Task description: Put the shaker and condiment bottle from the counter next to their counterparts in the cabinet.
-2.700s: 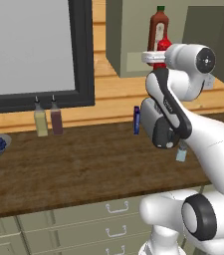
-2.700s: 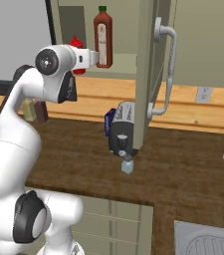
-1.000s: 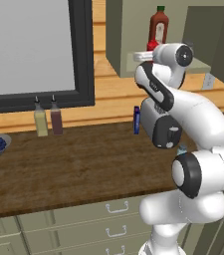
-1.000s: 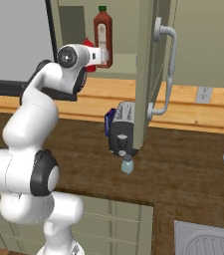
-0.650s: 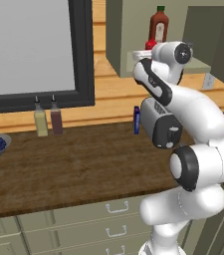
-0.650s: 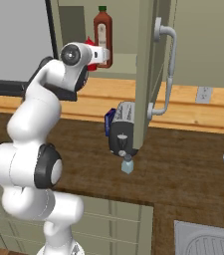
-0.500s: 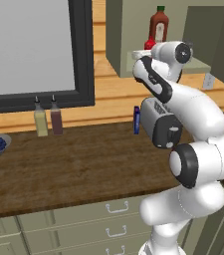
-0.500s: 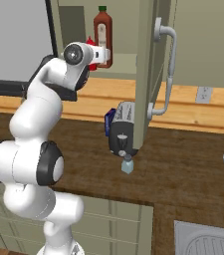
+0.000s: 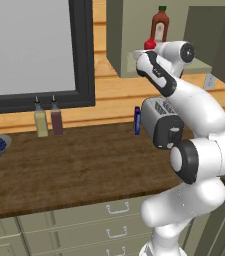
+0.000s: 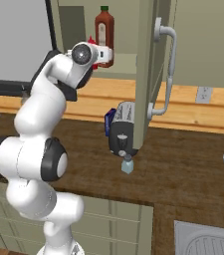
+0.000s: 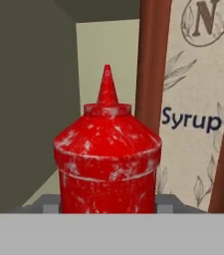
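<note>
Claw [image 10: 103, 55] grips condiment bottle [image 11: 107, 159] beside sauce bottle [image 10: 104, 34].

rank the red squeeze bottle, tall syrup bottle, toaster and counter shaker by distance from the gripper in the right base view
1. Red squeeze bottle, between the fingers of the gripper.
2. Tall syrup bottle, just behind on the cabinet shelf.
3. Toaster, below on the counter.
4. Shaker, in front of the toaster.

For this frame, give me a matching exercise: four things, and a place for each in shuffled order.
Things:
1. red condiment bottle
2. shaker
3. tall sauce bottle
4. blue packet

Places:
A. on the counter, in front of the toaster
B. standing on the cabinet shelf
C. upright beside the toaster
D. in the gripper, at the cabinet

Pairs: 1-D, 2-A, 3-B, 4-C
</note>
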Controlling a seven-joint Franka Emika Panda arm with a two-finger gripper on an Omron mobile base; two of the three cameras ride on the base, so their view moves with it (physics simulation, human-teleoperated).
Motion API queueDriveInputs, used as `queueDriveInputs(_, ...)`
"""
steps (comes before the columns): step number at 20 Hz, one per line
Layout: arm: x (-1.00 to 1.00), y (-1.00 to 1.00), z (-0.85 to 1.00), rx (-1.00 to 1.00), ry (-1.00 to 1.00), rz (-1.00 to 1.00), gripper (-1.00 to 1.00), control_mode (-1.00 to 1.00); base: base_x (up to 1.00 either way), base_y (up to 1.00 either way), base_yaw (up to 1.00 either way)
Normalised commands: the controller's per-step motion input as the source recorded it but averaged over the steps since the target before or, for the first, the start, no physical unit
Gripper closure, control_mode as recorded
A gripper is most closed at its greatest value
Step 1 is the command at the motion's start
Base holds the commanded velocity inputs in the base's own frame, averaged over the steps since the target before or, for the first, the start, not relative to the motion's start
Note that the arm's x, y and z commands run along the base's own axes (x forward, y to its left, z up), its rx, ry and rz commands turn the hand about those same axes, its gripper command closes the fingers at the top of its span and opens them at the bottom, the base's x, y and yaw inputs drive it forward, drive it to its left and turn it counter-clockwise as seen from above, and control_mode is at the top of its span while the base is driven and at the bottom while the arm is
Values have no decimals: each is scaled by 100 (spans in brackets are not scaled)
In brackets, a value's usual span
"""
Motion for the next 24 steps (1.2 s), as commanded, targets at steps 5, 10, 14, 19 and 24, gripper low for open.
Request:
queueDriveInputs(5, -42, -11, -30, 0, 0, 0, -100, -100, 0, 0, 0)
queueDriveInputs(10, -56, 0, -23, 0, 0, 0, -100, -100, 0, 0, 0)
queueDriveInputs(14, -55, 5, -29, -4, 1, 0, -100, -100, 0, 0, 0)
queueDriveInputs(19, -60, 4, -11, -2, 5, -2, -100, -100, 0, 0, 0)
queueDriveInputs(24, -68, 0, 0, 0, 10, -13, -100, -100, 0, 0, 0)
